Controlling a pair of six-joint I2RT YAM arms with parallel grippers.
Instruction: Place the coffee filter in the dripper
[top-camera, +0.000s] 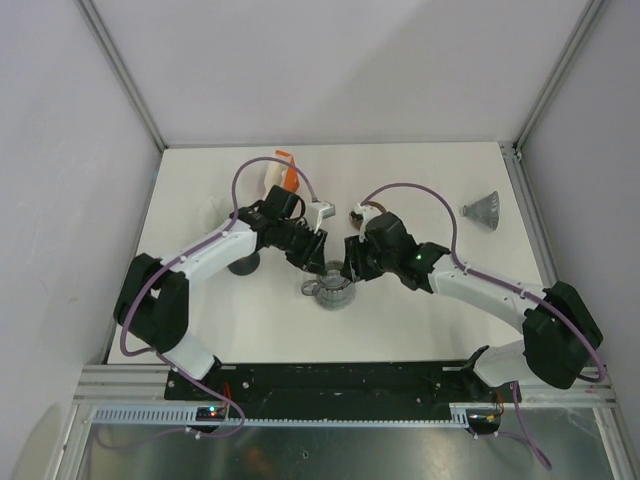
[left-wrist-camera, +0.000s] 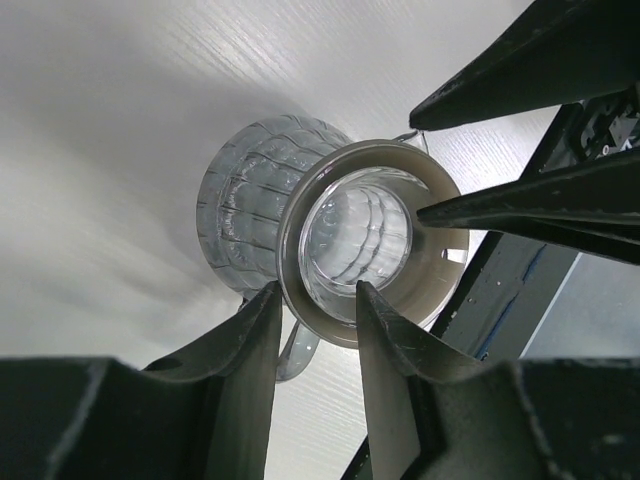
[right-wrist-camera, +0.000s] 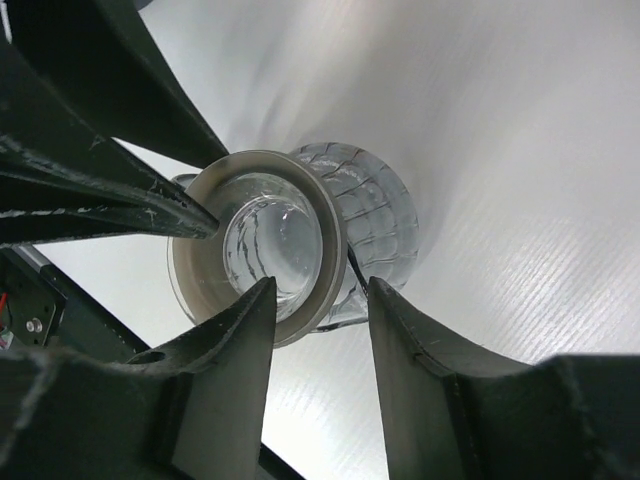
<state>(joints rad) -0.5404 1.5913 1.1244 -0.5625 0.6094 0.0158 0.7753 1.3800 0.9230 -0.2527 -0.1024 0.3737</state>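
- Jaws parted on both: left gripper (left-wrist-camera: 317, 290) and right gripper (right-wrist-camera: 322, 285) each straddle the collar rim of the glass dripper (left-wrist-camera: 360, 240) from opposite sides.
- Coffee filter (top-camera: 483, 210), a grey cone, lies far right on the table (top-camera: 420, 165), well apart from both grippers.
- Dripper sits mid-table, near side.
- Purple cable (top-camera: 452, 225) arcs near the filter's left.
- Dark round base (top-camera: 245, 266) sits under the left arm.
- White container (top-camera: 272, 172) sits far left.
- Count: one filter, one dripper, two grippers.

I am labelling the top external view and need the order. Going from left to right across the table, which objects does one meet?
Dark round object → white object with orange tip → glass dripper → metal cone filter.
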